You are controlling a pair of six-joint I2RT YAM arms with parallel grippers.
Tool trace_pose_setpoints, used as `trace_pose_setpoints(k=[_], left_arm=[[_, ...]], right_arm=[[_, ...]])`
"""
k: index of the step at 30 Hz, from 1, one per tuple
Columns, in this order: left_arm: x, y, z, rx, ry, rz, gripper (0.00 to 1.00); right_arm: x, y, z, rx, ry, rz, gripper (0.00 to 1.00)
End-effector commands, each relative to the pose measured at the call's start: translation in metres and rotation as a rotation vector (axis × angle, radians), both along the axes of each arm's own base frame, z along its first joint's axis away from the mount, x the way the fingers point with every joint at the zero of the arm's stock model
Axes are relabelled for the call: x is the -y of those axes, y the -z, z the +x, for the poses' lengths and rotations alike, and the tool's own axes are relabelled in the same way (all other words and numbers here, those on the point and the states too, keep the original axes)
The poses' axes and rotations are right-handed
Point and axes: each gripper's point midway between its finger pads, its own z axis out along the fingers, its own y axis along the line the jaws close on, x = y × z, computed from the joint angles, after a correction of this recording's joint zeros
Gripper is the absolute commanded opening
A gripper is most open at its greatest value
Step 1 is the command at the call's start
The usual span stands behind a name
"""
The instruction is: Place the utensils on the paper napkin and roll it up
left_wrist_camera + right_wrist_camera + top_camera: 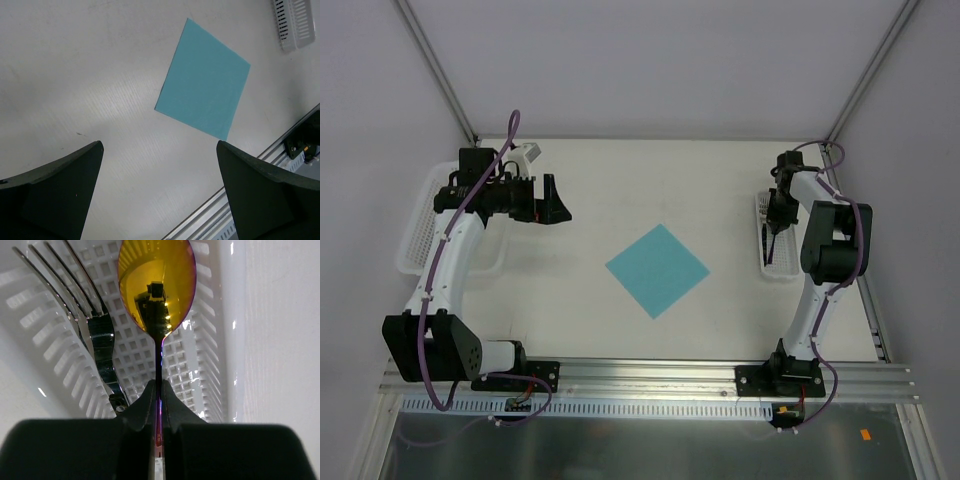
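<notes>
The right tool is pinching the spoon, handle running straight ahead. The napkin is lying to its left; the left tool is hanging spread.

Your teal paper napkin lay flat and unrolled, diamond-wise on the counter. Your spoon, gold-gleaming bowl rimmed purple, sat pinched at its handle in the right tool; the fork lay beside it in the basket.
</notes>
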Motion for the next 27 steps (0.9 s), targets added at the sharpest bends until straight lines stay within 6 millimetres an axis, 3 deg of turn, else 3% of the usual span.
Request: trace_pose_setpoints(k=[1, 5, 9, 11, 12, 14, 16, 17, 18, 19, 20, 22, 24, 27], left_arm=[[0.001, -0.02, 0.007, 0.061, 0.017, -0.019, 0.99], [-0.002, -0.026, 0.012, 0.074, -0.005, -0.006, 0.99], [-0.003, -0.039, 0.017, 0.109, -0.008, -0.004, 0.99], [-0.001, -0.05, 0.017, 0.127, 0.005, -0.031, 0.99], [-0.002, -0.055, 0.018, 0.129, 0.0, -0.049, 0.99], [0.0, -0.066, 0.019, 0.123, -0.002, -0.102, 0.99], [0.003, -0.084, 0.016, 0.101, 0.0, -0.199, 0.98], [0.004, -0.09, 0.015, 0.104, 0.011, -0.224, 0.97], [0.009, -0.098, 0.011, 0.111, 0.037, -0.256, 0.96], [0.012, -0.102, 0.009, 0.102, 0.041, -0.28, 0.95], [0.014, -0.11, 0.006, 0.129, 0.055, -0.297, 0.94], [0.023, -0.115, -0.001, 0.105, 0.073, -0.365, 0.93], [0.029, -0.125, -0.003, 0.146, 0.087, -0.391, 0.91], [0.051, -0.128, -0.01, 0.132, 0.129, -0.442, 0.88]], right_arm=[[-0.001, -0.024, 0.012, 0.081, 0.0, 0.019, 0.0], [-0.002, -0.048, 0.013, 0.136, -0.002, 0.017, 0.0], [-0.007, -0.085, 0.013, 0.227, -0.01, 0.042, 0.0], [-0.022, -0.11, 0.014, 0.304, -0.036, 0.116, 0.0], [-0.029, -0.111, 0.011, 0.319, -0.033, 0.156, 0.0], [-0.056, -0.139, 0.012, 0.425, -0.09, 0.292, 0.0], [-0.085, -0.15, 0.004, 0.463, -0.132, 0.453, 0.0], [-0.098, -0.177, 0.007, 0.568, -0.179, 0.518, 0.0], [-0.125, -0.181, -0.007, 0.561, -0.198, 0.679, 0.0], [-0.138, -0.192, -0.01, 0.595, -0.221, 0.754, 0.0], [-0.157, -0.225, -0.009, 0.718, -0.308, 0.826, 0.0], [-0.185, -0.245, -0.025, 0.734, -0.339, 0.998, 0.0], [-0.228, -0.266, -0.046, 0.793, -0.482, 1.095, 0.0], [-0.278, -0.284, -0.076, 0.812, -0.592, 1.215, 0.0]])
